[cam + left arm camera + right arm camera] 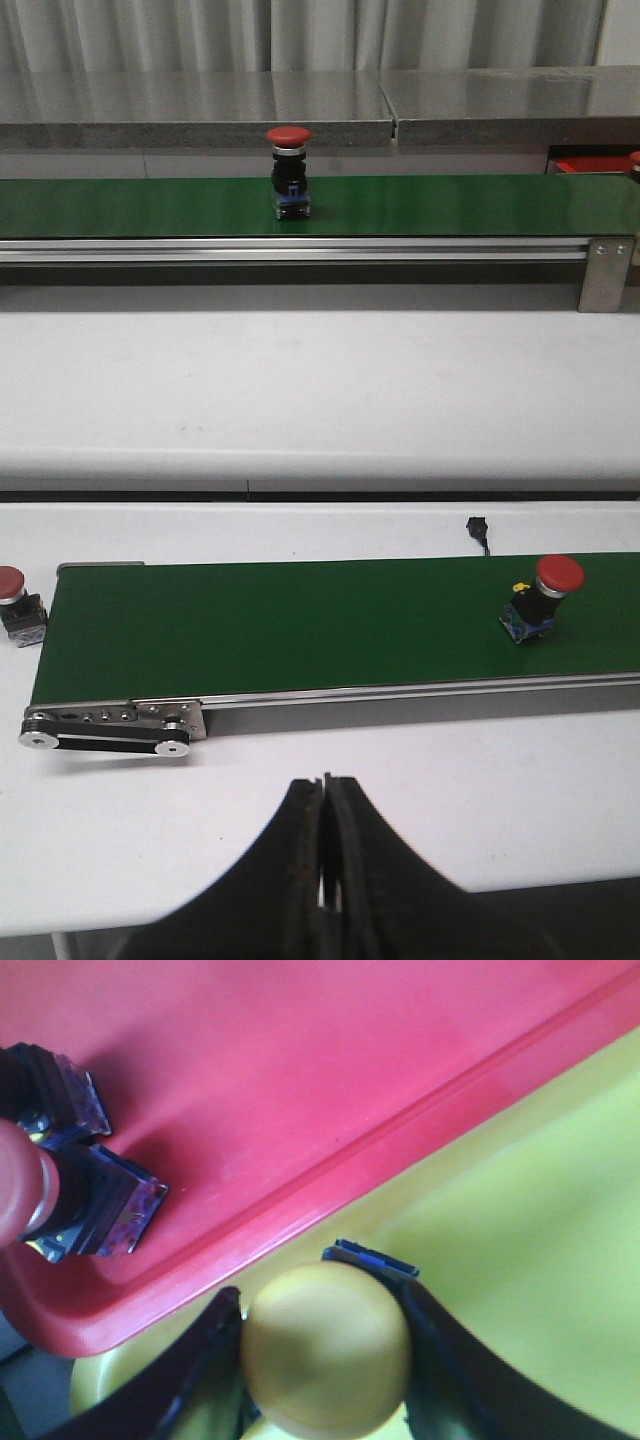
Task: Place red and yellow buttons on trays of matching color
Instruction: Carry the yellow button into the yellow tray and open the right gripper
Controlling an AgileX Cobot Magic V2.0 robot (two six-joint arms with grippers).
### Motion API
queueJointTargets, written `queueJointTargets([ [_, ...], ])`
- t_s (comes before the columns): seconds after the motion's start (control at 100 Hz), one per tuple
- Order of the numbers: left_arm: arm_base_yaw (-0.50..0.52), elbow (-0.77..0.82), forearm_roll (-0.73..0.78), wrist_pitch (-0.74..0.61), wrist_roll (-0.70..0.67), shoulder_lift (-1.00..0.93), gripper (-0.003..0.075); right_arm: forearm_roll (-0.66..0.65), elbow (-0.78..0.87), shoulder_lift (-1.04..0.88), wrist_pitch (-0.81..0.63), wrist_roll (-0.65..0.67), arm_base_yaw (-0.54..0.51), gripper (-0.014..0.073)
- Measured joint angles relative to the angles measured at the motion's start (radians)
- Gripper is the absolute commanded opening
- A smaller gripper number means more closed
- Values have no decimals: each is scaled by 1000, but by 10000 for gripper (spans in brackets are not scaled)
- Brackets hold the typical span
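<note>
One red button [289, 170] stands up on the green belt [450, 205] in the front view, a bit left of the middle. It has a red cap, a black body and a blue foot. Nothing is close to it on the belt. A silver rail [300, 250] runs along the near edge of the belt, and a small metal bracket [605, 272] holds it at the right end. A white table [320, 390] fills the front. A long gray shelf [200, 105] sits behind the belt. Far right, a thin bit of the red tray [590, 164] peeks out past the belt. No arm shows here.

From the left wrist, the left claw [325, 860] hangs over the white table, on the near side of the belt, with its fingers pressed together and nothing in them. The red button [540, 598] stands far along the belt, well apart from the claw. A second red button [18, 602] sits off the end of the belt on the table. A small black plug [480, 530] lies behind the belt.

From the right wrist, the right claw [325, 1360] pinches a yellow button [327, 1350] by its round cap. It is over the yellow tray [520, 1260]. The red tray [300, 1070] lies just beside, rim to rim. Two buttons stand in it: a third one [60, 1200] upright and a fourth [50, 1090] half hidden behind it.
</note>
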Motion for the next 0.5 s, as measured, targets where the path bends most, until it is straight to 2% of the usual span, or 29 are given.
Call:
queueJointTargets([
  [0.17,0,0,0,0,0,0,-20,6,0,21,-7,0,0,223],
  [0.29,0,0,0,0,0,0,-20,8,0,25,-9,0,0,393],
  [0.34,0,0,0,0,0,0,-20,8,0,25,-11,0,0,437],
  [0.5,0,0,0,0,0,0,-20,8,0,25,-21,0,-1,437],
])
